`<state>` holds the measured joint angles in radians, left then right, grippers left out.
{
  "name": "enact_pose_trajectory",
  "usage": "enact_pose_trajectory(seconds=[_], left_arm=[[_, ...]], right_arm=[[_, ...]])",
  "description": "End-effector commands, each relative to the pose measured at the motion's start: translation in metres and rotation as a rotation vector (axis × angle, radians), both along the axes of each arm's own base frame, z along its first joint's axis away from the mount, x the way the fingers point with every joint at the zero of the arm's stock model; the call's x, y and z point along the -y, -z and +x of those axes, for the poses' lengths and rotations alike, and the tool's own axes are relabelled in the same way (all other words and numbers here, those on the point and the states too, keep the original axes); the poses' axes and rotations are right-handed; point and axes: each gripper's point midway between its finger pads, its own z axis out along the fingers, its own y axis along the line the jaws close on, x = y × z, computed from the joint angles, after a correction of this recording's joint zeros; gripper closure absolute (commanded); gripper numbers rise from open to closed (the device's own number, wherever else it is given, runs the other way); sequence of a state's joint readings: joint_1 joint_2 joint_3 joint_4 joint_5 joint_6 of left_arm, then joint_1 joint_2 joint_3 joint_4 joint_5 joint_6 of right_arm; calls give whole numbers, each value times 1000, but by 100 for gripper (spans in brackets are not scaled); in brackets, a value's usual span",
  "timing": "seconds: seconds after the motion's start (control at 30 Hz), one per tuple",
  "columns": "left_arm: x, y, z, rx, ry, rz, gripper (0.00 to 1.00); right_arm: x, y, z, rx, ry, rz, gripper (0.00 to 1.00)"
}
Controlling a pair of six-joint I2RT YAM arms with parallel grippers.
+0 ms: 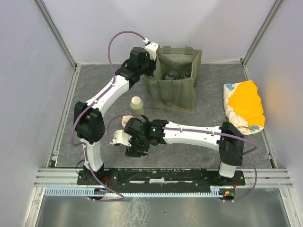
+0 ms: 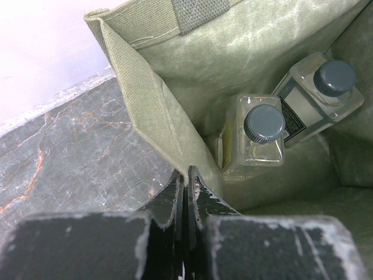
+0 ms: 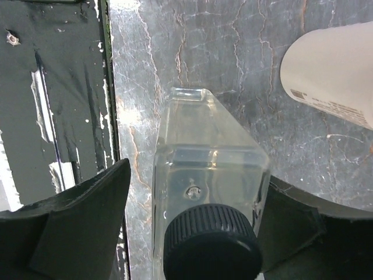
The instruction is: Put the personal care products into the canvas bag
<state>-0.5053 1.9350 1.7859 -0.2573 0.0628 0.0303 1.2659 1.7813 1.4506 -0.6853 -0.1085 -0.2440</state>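
Observation:
The olive-green canvas bag point(image 1: 182, 97) stands upright at the back of the table. My left gripper point(image 2: 187, 175) is shut on its left wall point(image 2: 145, 99) and shows at the bag's left rim in the top view point(image 1: 153, 64). Two clear square bottles with dark caps point(image 2: 262, 137) point(image 2: 323, 93) stand inside the bag. My right gripper point(image 3: 198, 175) is open around a third clear bottle point(image 3: 207, 151) standing near the table's front edge. Its right finger touches the bottle and its left finger stands apart from it. A cream bottle point(image 3: 332, 76) lies close by. An olive-green bottle point(image 1: 137, 106) stands in front of the bag.
An orange and cream soft packet point(image 1: 246, 106) lies at the right side of the table. The table's dark front edge point(image 3: 52, 105) runs near the right gripper. Grey walls with metal frame posts point(image 1: 57, 33) enclose the table.

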Motion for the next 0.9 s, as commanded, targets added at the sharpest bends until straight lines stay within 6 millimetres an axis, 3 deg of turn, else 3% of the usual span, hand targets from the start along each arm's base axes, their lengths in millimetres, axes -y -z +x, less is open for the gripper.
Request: enact_pose_trajectory(seconds=[0.0, 0.27, 0.87], left_arm=[[0, 10, -7, -38, 37, 36, 97], [-1, 10, -7, -35, 31, 32, 97], [-1, 9, -6, -33, 23, 27, 97]], right_arm=[[7, -16, 4, 52, -31, -50, 18], [24, -13, 6, 78, -69, -149, 18], [6, 0, 6, 89, -87, -120, 15]])
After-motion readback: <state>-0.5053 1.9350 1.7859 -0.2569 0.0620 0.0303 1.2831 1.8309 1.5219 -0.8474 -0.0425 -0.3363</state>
